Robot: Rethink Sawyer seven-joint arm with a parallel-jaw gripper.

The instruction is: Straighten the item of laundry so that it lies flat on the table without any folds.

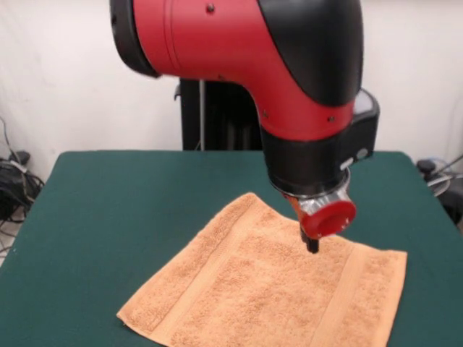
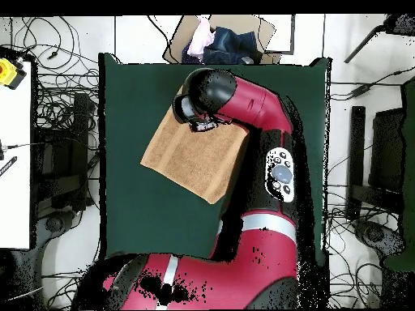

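Towel (image 1: 268, 296): spread flat on green table (image 1: 130, 210), near side, set at an angle to its edges | Gripper (image 1: 312, 246): tip down at towel's centre, contact unclear | Jaw opening: cannot tell; arm hides it overhead.

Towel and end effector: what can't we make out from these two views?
- Front view: the towel's near edge is cut off by the picture's bottom edge, so folds there can't be checked.
- Overhead view: the arm covers the towel's upper right part and the end effector.
- Front view: the end effector shows only a dark tip under a red cap; open or shut, and whether it touches the towel, can't be told.
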